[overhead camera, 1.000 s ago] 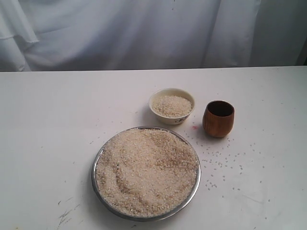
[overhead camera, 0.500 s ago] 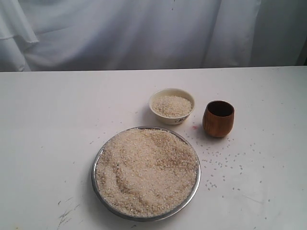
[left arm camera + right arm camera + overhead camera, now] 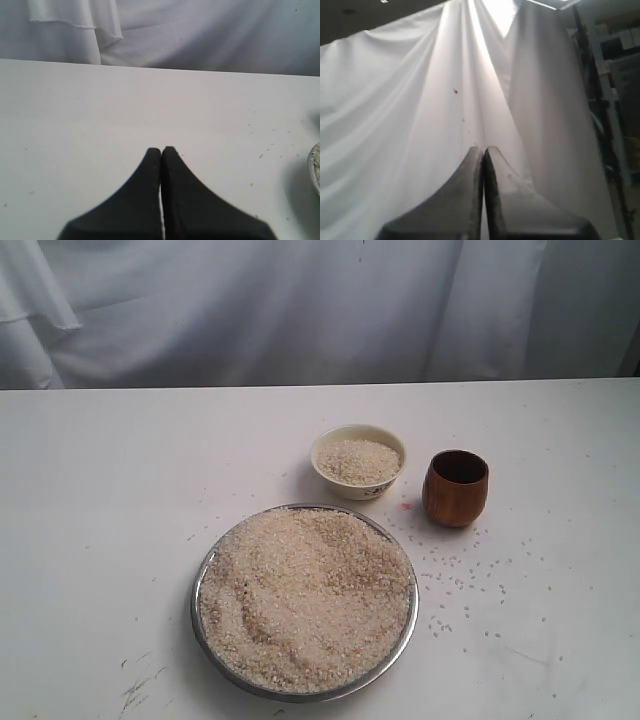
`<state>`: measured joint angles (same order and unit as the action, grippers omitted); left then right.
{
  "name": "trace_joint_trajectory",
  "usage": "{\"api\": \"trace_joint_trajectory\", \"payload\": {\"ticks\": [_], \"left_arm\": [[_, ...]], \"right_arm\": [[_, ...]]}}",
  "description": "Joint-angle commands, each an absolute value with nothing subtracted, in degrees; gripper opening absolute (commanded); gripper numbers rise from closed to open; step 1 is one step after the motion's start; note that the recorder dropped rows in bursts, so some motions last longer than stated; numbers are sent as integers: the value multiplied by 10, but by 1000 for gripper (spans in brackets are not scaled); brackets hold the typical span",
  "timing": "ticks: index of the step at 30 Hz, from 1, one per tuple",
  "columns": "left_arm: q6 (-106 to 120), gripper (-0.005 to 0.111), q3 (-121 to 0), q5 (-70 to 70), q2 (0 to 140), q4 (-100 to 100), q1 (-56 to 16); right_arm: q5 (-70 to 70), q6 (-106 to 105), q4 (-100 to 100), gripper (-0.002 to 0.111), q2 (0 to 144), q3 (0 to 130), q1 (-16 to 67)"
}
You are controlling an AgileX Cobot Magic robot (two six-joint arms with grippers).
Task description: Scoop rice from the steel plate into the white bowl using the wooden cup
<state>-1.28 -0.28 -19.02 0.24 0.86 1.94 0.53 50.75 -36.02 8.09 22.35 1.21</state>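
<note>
The steel plate [image 3: 204, 580] sits at the front middle of the table, heaped with rice [image 3: 305, 595]. Behind it stands the white bowl [image 3: 358, 486], which also holds rice. The wooden cup [image 3: 455, 489] stands upright to the right of the bowl, with a dark inside. Neither arm shows in the exterior view. My left gripper [image 3: 161, 149] is shut on nothing above bare table, with the plate's rim [image 3: 315, 167] at the edge of its view. My right gripper [image 3: 483, 148] is shut on nothing and faces the white curtain.
Loose grains [image 3: 470, 580] lie scattered on the white table [image 3: 100, 500] to the right of the plate and in front of the cup. A white curtain [image 3: 300, 310] hangs behind the table. Dark shelving [image 3: 615, 65] shows beside the curtain in the right wrist view.
</note>
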Motion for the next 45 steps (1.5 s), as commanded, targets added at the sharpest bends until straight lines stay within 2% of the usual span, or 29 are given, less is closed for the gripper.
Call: {"api": "trace_joint_trajectory", "payload": {"ticks": [1, 3, 6, 15, 21, 35, 45], "left_arm": [[-13, 0, 0, -183, 0, 8, 18], [-13, 0, 0, -183, 0, 8, 18], [-13, 0, 0, -183, 0, 8, 18], [-13, 0, 0, -183, 0, 8, 18], [-13, 0, 0, -183, 0, 8, 18], [-13, 0, 0, -183, 0, 8, 18], [-13, 0, 0, -183, 0, 8, 18]], "right_arm": [[-61, 18, 72, 0, 80, 198, 9], [-79, -88, 160, 0, 80, 187, 9], [-94, -137, 199, 0, 80, 167, 9], [-113, -124, 186, 0, 80, 113, 9], [-142, 22, 42, 0, 51, 71, 9], [-206, -7, 24, 0, 10, 16, 9], [-198, -15, 22, 0, 0, 0, 11]]}}
